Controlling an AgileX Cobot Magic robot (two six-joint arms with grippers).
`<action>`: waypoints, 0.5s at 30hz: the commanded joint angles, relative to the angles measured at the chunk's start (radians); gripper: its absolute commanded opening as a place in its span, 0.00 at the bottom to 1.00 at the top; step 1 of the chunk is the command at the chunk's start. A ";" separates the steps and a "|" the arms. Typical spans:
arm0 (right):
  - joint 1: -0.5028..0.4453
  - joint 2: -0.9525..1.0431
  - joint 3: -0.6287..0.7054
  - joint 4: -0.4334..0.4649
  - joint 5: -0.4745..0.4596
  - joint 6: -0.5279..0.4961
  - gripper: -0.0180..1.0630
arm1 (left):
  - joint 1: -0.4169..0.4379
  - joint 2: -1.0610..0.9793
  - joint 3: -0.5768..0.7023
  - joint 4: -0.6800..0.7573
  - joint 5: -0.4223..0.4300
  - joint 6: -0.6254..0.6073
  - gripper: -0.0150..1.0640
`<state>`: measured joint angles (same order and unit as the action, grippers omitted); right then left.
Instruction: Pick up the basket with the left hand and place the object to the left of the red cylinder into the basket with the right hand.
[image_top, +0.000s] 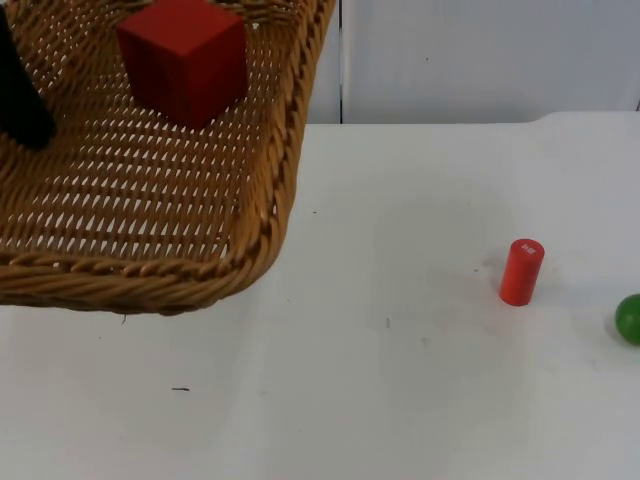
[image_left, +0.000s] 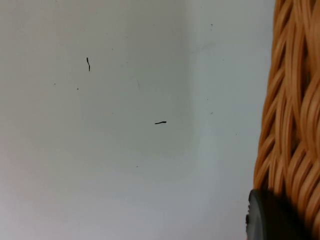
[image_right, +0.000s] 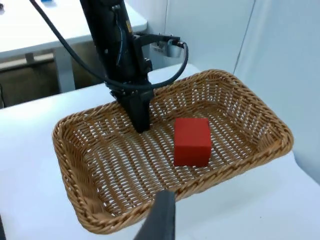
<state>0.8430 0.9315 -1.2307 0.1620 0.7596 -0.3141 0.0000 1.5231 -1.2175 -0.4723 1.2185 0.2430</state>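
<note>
We see the left gripper (image_right: 140, 125) clamped on the far rim of the one basket (image_top: 150, 285), its black finger (image_top: 20, 110) pressed against the woven wall inside; from the left wrist view a black fingertip (image_left: 272, 217) sits tight against the wicker (image_left: 295, 115). The basket hangs at the left of the top view, held up off the white table (image_top: 400, 400), a single rectangular tray of tan plaited cane with an open lattice floor and a thick braided rim. Inside it we count one red cube (image_top: 185, 60), smooth, matte and sharp-edged, resting on the weave just beside the left gripper's finger. Further right on the table stands one red cylinder (image_top: 521, 271), short, upright and smooth, with a small pale mark on its top face. At the right edge, near the cylinder but apart from it, lies one glossy green round object (image_top: 629, 319), cut off by the frame. Of the right gripper we see one dark fingertip (image_right: 160, 220) above the basket's near rim, and it is partly open
</note>
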 joint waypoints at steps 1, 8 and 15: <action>0.006 -0.036 0.037 -0.006 -0.043 -0.003 0.73 | -0.003 -0.006 -0.004 -0.039 0.003 0.006 0.01; 0.006 -0.047 0.069 -0.022 -0.021 -0.003 0.73 | -0.003 -0.006 -0.004 -0.039 0.003 0.006 0.01; 0.006 -0.051 0.076 -0.030 0.056 0.019 0.73 | -0.003 -0.006 0.000 -0.033 0.003 0.022 0.01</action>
<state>0.8430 0.8831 -1.1611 0.1385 0.7825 -0.3070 0.0000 1.5231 -1.2175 -0.4723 1.2185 0.2546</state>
